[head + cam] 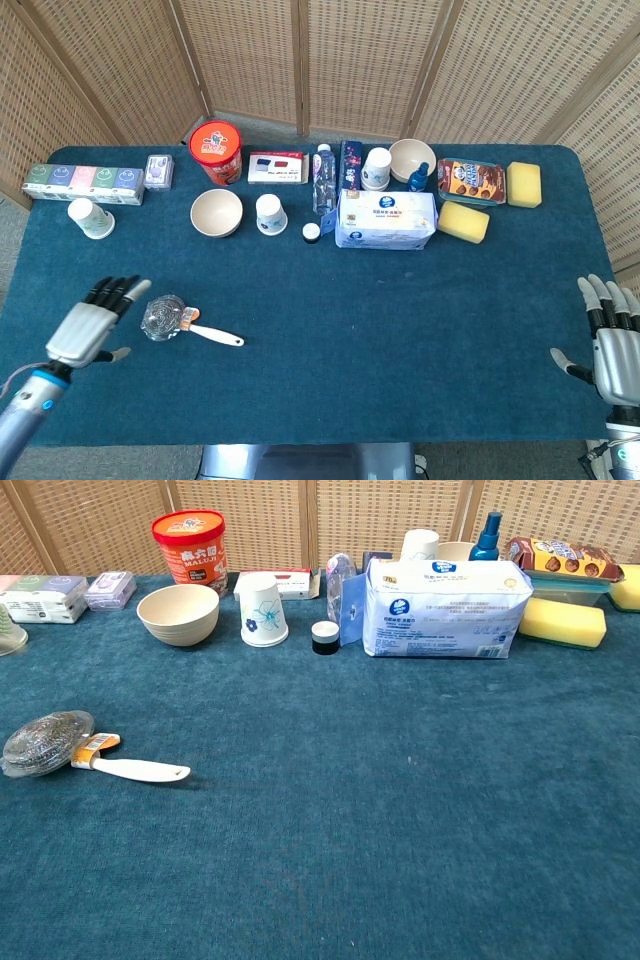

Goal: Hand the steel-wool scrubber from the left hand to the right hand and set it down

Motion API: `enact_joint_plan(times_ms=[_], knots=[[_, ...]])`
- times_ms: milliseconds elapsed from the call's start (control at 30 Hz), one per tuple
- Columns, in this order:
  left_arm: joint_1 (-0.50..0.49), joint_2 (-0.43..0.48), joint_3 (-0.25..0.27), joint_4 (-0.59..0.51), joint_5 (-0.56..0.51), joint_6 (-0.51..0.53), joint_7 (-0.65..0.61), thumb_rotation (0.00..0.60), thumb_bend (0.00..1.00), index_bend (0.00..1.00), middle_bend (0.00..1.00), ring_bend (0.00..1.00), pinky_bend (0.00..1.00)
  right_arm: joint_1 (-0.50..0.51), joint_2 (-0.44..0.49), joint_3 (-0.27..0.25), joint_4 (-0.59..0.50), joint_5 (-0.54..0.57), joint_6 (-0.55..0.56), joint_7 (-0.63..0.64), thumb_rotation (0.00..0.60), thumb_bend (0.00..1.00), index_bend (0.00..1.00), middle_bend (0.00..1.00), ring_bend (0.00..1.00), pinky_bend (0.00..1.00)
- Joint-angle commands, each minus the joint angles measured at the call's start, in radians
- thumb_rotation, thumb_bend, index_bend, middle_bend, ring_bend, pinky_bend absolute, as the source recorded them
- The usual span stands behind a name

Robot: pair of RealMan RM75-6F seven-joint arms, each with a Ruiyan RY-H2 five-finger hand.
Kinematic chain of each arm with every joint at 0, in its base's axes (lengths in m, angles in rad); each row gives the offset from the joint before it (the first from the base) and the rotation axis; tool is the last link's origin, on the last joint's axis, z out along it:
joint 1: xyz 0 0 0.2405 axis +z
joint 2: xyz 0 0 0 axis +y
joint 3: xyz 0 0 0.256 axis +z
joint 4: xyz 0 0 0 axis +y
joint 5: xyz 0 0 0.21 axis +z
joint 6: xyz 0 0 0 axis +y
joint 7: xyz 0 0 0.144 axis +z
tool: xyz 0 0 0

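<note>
Scrubber (165, 318) lies flat on the blue cloth table (400, 320), white handle pointing right — left hand (88, 325) just beside it, fingers spread, holding nothing. Right hand (612, 340) open at the right edge — wicker screens (370, 60) behind.

I count two beige bowls, one (217, 212) near the red tub (217, 151) and one (412, 158) at the back. Three paper cups: (91, 218), (271, 214), (377, 168). Two yellow sponges (463, 221) (523, 184). One steel-wool scrubber (165, 318), several tissue packs (387, 219), one water bottle (322, 180).
</note>
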Motion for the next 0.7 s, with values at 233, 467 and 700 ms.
enact_joint_plan(times_ms=[233,467,700], knots=[[-0.098,-0.098,-0.017,0.048,-0.073,-0.174,0.108,0.6,0.0,0.0,0.0,0.0,0.02,0.001,0.005,0.003,0.004,0.011,-0.012,0.017,0.6,0.0,0.0,0.0,0.0,0.0],[-0.118,-0.131,-0.03,0.067,-0.101,-0.195,0.125,0.6,0.0,0.0,0.0,0.0,0.02,-0.002,0.011,0.001,-0.002,0.008,-0.012,0.035,0.6,0.0,0.0,0.0,0.0,0.0],[-0.126,-0.139,-0.04,0.056,-0.131,-0.198,0.179,0.6,0.0,0.13,0.16,0.1,0.24,-0.003,0.016,0.003,-0.004,0.009,-0.013,0.048,0.6,0.0,0.0,0.0,0.0,0.0]])
